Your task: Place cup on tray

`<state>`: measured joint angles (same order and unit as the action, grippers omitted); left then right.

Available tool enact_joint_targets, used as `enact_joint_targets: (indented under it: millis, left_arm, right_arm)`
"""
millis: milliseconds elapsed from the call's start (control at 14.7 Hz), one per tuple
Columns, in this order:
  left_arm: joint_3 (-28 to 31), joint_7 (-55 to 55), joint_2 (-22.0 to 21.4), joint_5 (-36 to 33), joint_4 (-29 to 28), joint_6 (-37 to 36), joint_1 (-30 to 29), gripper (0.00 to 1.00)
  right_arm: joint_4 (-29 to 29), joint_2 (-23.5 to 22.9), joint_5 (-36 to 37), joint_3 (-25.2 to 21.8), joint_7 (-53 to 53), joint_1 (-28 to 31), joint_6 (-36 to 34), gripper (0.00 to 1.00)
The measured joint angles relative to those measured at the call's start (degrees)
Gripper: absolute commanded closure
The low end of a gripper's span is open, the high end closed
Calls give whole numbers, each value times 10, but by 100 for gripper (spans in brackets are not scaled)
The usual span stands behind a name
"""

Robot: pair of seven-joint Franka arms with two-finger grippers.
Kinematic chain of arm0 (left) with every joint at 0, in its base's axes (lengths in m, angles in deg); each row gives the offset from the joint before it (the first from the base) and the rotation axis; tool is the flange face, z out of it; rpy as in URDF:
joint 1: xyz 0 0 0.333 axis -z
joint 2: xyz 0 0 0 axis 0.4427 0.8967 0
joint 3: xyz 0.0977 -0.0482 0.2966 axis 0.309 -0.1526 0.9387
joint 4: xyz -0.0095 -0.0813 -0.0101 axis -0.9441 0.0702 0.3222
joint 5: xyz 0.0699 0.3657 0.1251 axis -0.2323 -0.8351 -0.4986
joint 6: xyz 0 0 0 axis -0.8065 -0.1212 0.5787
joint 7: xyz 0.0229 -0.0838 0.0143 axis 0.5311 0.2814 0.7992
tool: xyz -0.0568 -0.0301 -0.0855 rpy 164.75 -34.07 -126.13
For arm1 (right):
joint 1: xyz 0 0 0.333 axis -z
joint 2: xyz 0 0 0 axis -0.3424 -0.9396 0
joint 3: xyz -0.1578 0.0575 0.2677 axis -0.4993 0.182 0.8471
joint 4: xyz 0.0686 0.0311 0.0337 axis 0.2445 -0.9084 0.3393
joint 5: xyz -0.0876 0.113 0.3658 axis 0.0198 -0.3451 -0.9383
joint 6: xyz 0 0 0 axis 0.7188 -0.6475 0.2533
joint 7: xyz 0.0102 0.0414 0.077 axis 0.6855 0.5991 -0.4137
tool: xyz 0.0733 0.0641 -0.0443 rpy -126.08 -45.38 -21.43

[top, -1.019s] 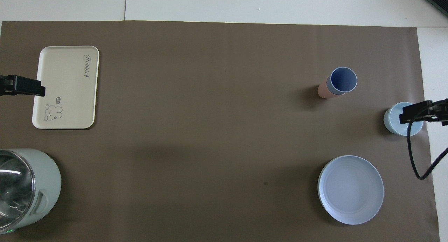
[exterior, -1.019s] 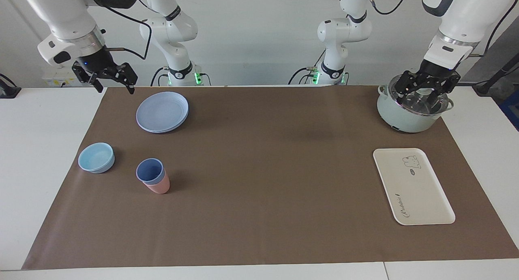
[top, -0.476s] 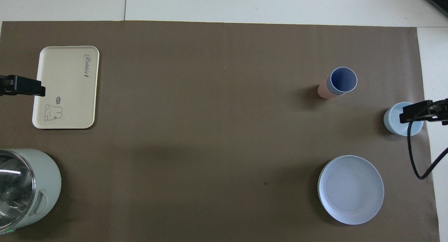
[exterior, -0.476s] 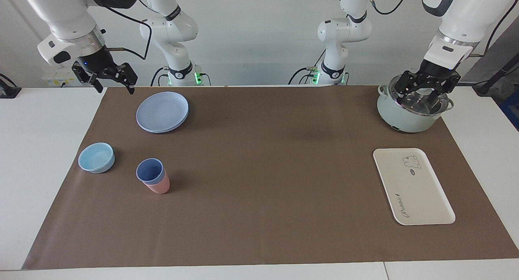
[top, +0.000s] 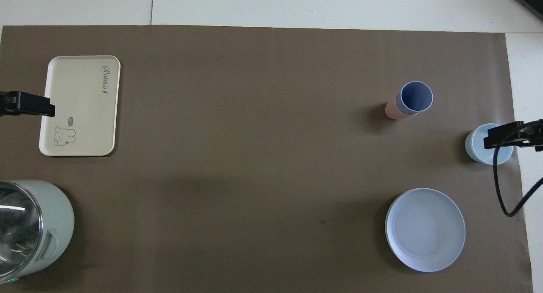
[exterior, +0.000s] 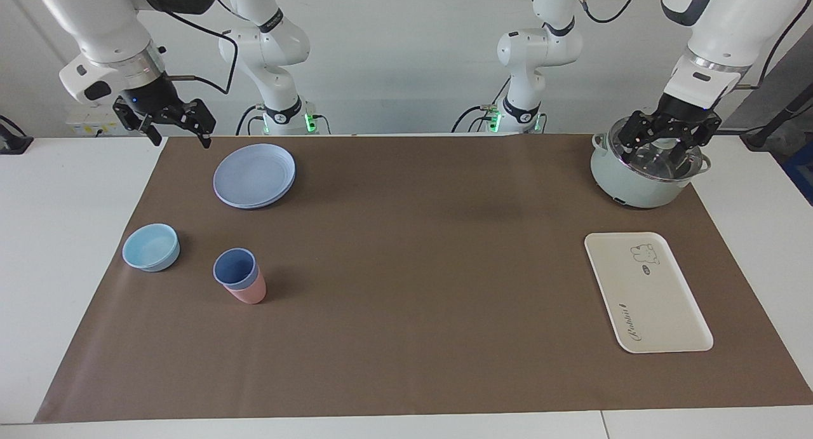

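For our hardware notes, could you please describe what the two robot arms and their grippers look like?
Both arms are glossy white with rounded joints, dark bands and black cables. The left gripper and right gripper are black linkage-type two-finger units below silver wrist rings. Green lights glow at both bases.

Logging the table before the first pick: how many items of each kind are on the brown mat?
Tumblers: 2, periwinkle-blue plastic cup nested in a pink plastic tumbler
Bowls: 1, light-blue shallow bowl
Plates: 1, round blue plate
Trays: 1, cream-white rectangular tray
Pots: 1, pale-green glass-lidded pot
Total: 6
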<state>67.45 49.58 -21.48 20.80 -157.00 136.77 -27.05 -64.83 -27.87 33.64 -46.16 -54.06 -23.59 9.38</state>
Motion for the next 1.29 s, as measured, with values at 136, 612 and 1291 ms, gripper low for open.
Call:
enact_joint_targets:
  millis: [136, 612, 1291]
  left_arm:
    - [0, 0, 0, 0, 0, 0, 0, 0]
    - [0, 0, 0, 0, 0, 0, 0, 0]
    - [0, 0, 0, 0, 0, 0, 0, 0]
  right_arm:
    - [-11, 0, 0, 0, -53, 0, 39, 0]
    - [-82, -2, -112, -9, -467, 91, 194, 0]
    - [-144, -151, -467, -10, -966, 196, 278, 0]
